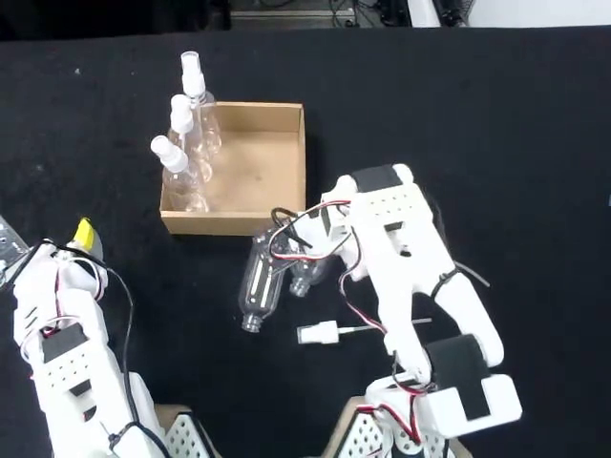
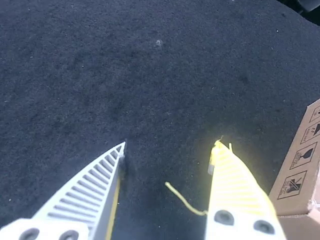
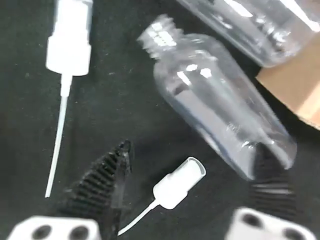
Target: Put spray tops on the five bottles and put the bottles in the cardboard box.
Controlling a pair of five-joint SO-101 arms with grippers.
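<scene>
Three capped bottles (image 1: pixel 186 157) stand in the left side of the cardboard box (image 1: pixel 258 167). Two uncapped clear bottles lie on the black table just in front of the box, one (image 1: pixel 260 281) in plain sight, the other (image 1: pixel 305 272) half under the right arm. A loose spray top (image 1: pixel 320 333) lies nearby. My right gripper (image 3: pixel 192 155) is open low over them. Between its black fingers lie a second spray top (image 3: pixel 177 185) and the base end of a bottle (image 3: pixel 220 105). The other top (image 3: pixel 70 45) and bottle (image 3: pixel 250 25) lie farther off. My left gripper (image 2: pixel 170 145) is open over bare table.
The box's printed outer wall (image 2: pixel 300 170) stands just beside my left gripper's yellow finger (image 2: pixel 235 190). The left arm (image 1: pixel 67 353) sits at the near left of the table, well apart from the loose bottles. The right half of the box floor is bare cardboard.
</scene>
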